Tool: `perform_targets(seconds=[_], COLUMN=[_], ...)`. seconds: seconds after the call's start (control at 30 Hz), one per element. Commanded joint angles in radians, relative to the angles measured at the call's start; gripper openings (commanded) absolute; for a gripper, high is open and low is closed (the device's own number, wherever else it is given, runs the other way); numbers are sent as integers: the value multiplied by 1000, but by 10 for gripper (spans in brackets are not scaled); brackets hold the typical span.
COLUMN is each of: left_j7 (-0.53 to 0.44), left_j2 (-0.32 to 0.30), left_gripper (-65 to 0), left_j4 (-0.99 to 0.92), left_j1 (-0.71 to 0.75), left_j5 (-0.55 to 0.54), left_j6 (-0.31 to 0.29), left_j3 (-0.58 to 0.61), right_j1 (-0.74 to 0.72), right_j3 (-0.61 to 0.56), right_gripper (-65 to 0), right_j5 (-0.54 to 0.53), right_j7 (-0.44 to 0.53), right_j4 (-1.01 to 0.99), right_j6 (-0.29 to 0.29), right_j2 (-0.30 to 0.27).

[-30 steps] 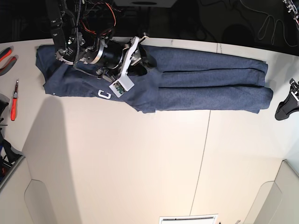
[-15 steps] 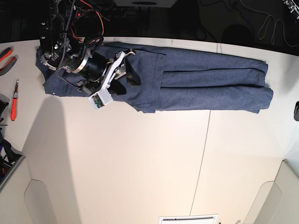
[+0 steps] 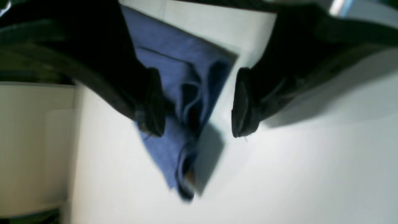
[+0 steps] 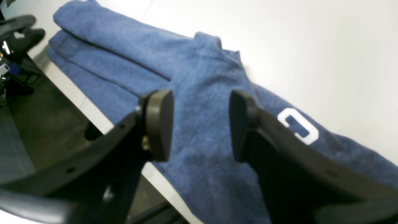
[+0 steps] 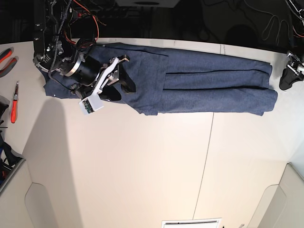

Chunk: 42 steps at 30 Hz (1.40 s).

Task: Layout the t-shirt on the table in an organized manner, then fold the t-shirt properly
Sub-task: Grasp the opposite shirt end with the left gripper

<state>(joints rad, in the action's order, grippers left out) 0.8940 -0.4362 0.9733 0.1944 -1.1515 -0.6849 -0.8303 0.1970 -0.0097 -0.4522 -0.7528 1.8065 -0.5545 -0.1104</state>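
Your t-shirt (image 5: 199,88) lies as a long lengthwise-folded band along the upper edge of the base frame, both the left gripper (image 3: 194,102) and the right gripper (image 4: 200,124) have jaws apart holding nothing, so next you probably need to grasp the band's ends and fold crosswise.

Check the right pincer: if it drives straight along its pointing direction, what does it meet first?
Most likely the heathered navy-blue cotton t-shirt: the open right pincer aims at the fabric beside the white letter. Nothing shows between them, though depth is unclear.
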Motion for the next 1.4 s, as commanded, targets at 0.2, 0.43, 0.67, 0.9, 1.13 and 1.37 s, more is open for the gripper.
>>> perform_targets(seconds=[0.2,0.43,0.67,0.9,1.13,1.37], left_j7=[-175,-247,-172,-164,-165,-140], left_j2=[-27,-23,-4,48,45,45], left_gripper=[-269,-268,-268,-268,-553,-650], left_j4=[13,0,0,0,0,20], left_j1=[-11,-21,-48,-78,-77,-77], left_j5=[159,200,105,115,50,-100], left_j6=[-13,-13,-13,-13,-13,-13], left_j3=[115,165,165,165,162,162], right_j1=[-5,-5,-5,-5,-5,-10], right_j3=[-1,-1,-1,-1,-1,19], right_gripper=[-362,-362,-362,-362,-362,-362], right_j5=[-15,-15,-15,-15,-15,113], right_j7=[20,21,21,20,20,151], right_j4=[19,19,19,19,19,19], right_j6=[-7,-7,-7,-7,-7,21], right_j2=[0,0,0,0,0,0])
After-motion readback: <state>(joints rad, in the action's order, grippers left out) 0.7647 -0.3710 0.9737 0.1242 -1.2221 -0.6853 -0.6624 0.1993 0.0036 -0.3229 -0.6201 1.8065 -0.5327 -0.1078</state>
